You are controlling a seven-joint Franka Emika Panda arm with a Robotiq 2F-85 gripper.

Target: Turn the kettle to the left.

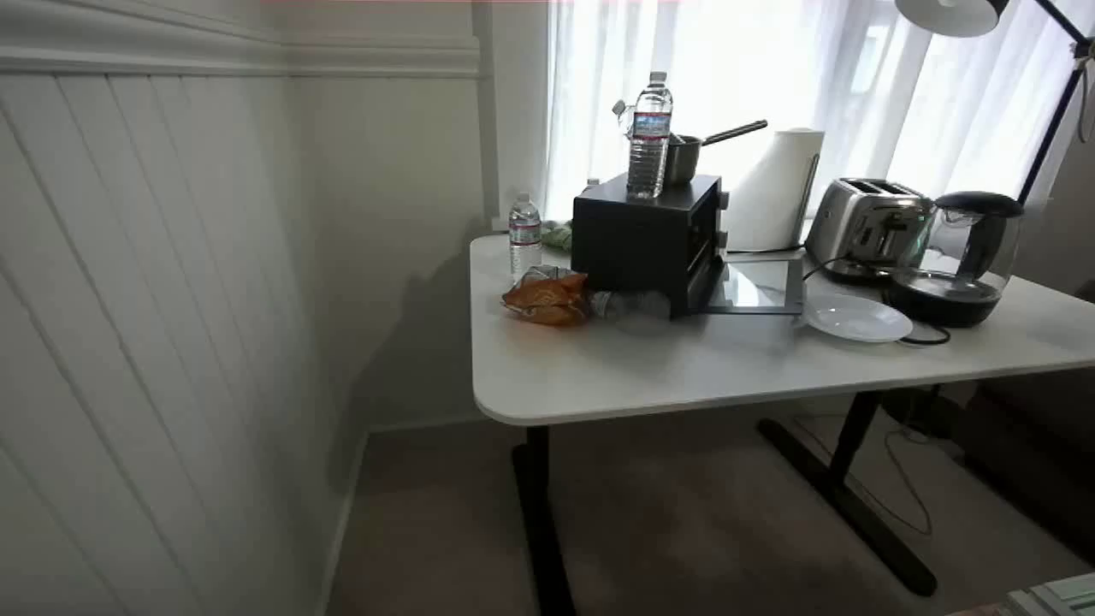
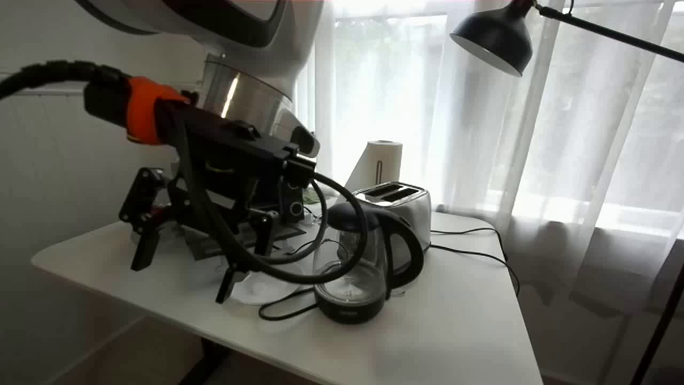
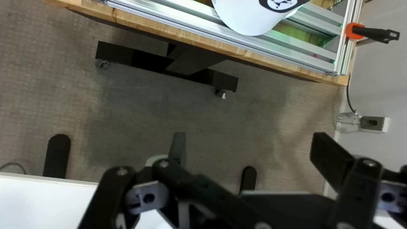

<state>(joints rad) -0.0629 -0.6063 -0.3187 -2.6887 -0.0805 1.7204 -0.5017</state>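
The kettle (image 1: 945,299) stands upright on the right part of the white table, with its see-through body, black lid and round black base. It also shows in an exterior view (image 2: 350,280), where its black loop handle (image 2: 414,256) points to the right. My gripper (image 2: 184,271) is open and empty, to the left of the kettle and apart from it, seemingly above the table's front edge. A cable loop hanging from my arm crosses in front of the kettle there. In the wrist view the open fingers (image 3: 251,146) have the floor between them, and the kettle is out of view.
A silver toaster (image 1: 873,227) stands close behind the kettle. A white plate (image 1: 858,318) and a black cord (image 2: 286,315) lie beside its base. A black boxy oven (image 1: 633,244) carries a bottle and a pot. A black lamp (image 2: 494,37) hangs overhead.
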